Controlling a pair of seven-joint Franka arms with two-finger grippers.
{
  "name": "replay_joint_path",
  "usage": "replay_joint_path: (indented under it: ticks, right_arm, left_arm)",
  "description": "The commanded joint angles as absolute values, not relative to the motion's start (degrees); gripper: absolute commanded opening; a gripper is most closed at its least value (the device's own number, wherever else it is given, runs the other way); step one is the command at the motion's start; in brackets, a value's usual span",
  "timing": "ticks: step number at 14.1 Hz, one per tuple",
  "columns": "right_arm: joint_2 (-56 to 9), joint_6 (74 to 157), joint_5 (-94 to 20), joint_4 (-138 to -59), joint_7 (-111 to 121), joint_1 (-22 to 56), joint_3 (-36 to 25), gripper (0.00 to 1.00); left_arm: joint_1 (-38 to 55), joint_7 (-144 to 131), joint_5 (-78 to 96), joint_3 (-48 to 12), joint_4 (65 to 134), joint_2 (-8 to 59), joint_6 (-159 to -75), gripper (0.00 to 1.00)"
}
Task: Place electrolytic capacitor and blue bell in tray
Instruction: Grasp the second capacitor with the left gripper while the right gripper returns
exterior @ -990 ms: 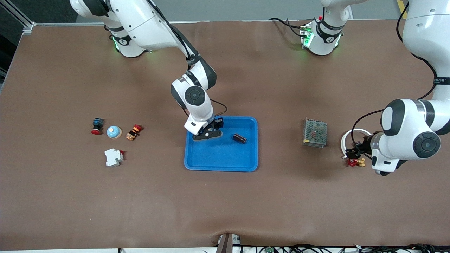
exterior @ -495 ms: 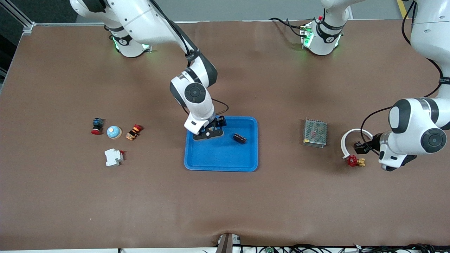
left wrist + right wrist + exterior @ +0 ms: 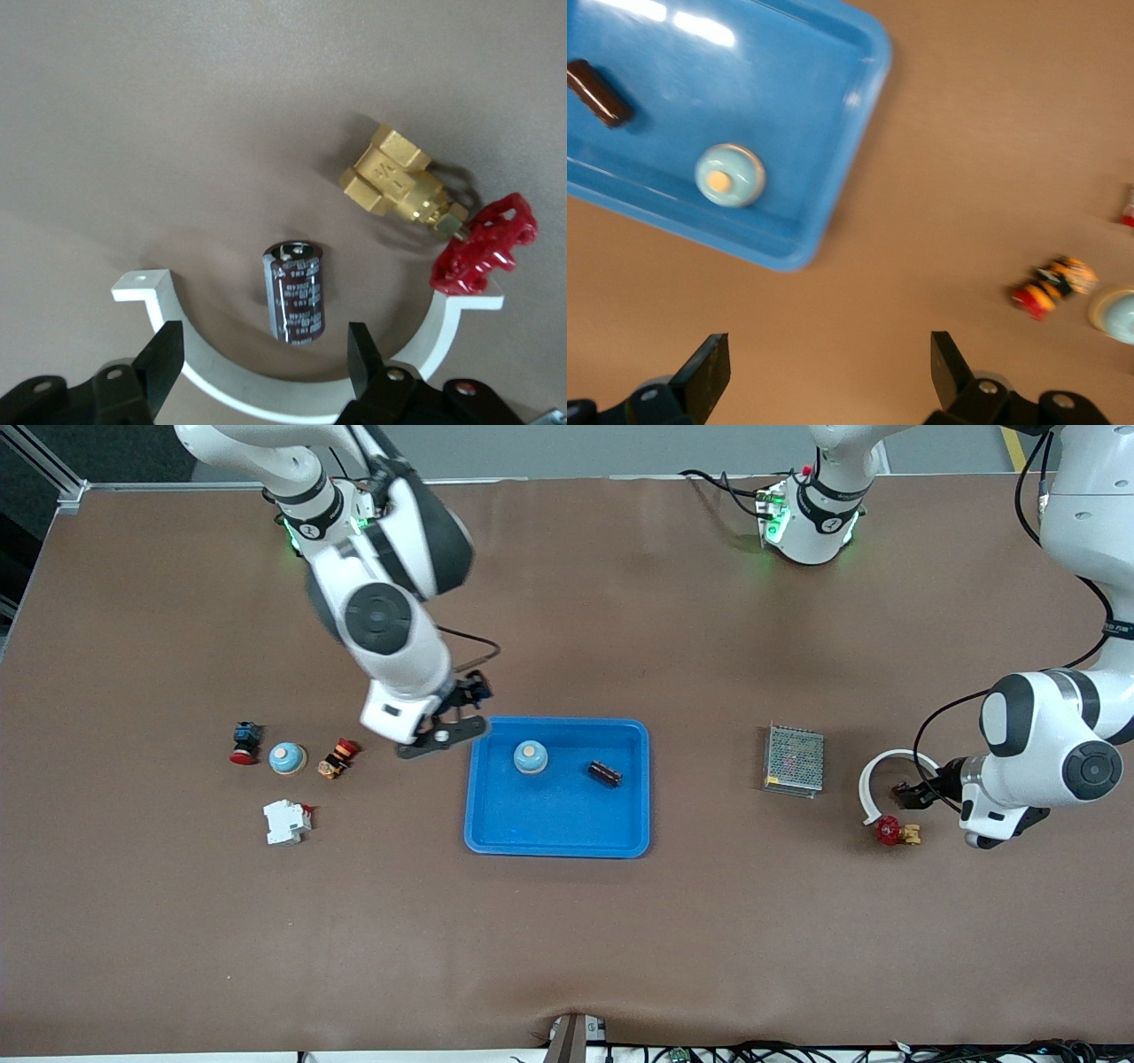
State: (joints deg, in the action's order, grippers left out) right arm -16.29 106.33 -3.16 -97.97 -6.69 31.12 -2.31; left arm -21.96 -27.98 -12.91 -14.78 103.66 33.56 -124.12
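Right arm's end of table, mid-depth: red-capped push button (image 3: 244,742), orange-and-black switch (image 3: 337,758), well apart. White circuit breaker (image 3: 287,821) nearer front edge than both. Left arm's end: grey mesh box (image 3: 794,760) flat on table. White C-shaped bracket (image 3: 864,786) closer to that end's edge. Brass valve (image 3: 897,833) with red handwheel just beside bracket's open tip; contact unclear.

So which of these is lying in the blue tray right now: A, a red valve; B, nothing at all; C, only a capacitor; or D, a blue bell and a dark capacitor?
D: the front view shows the blue bell and a dark capacitor both resting inside the tray.
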Motion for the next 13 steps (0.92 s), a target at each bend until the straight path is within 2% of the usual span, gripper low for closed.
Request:
replay_joint_path:
  ticks: [1,4,5,6,7,9,13]
  right_arm:
    - [-10.6,107.0,-0.2,-104.7,0.6,26.6,-1.5,1.0]
    - [-9.2,107.2,2.0,-107.1,11.2,20.9,-1.5,1.0]
    - [-9.1,107.4,2.2,-107.7,15.8,18.5,-1.5,1.0]
    - [-9.2,107.4,2.2,-108.0,20.1,16.0,-1.5,1.0]
    - [-9.2,107.7,2.2,-109.0,23.3,14.4,-1.5,1.0]
    - [-8.8,111.2,2.2,-112.5,30.4,10.5,-1.5,1.0]
    - [-8.3,120.5,2.1,-120.2,38.9,5.4,-1.4,1.0]
  left_arm:
    - [-23.6,-27.3,-14.2,-15.5,105.2,34.8,-127.7,0.76]
    - [-23.9,-27.3,-14.2,-15.4,106.6,35.1,-130.1,0.71]
    - [-23.9,-27.3,-14.2,-15.5,106.5,35.2,-130.2,0.65]
    - [-23.9,-27.3,-14.2,-15.5,106.5,35.3,-130.2,0.54]
    - [-23.8,-27.3,-14.2,-15.5,106.4,35.3,-130.2,0.39]
    - [-23.6,-27.3,-14.2,-15.5,106.4,35.2,-130.2,0.02]
    - [-23.2,-28.6,-13.5,-16.7,105.6,32.3,-129.3,0.0]
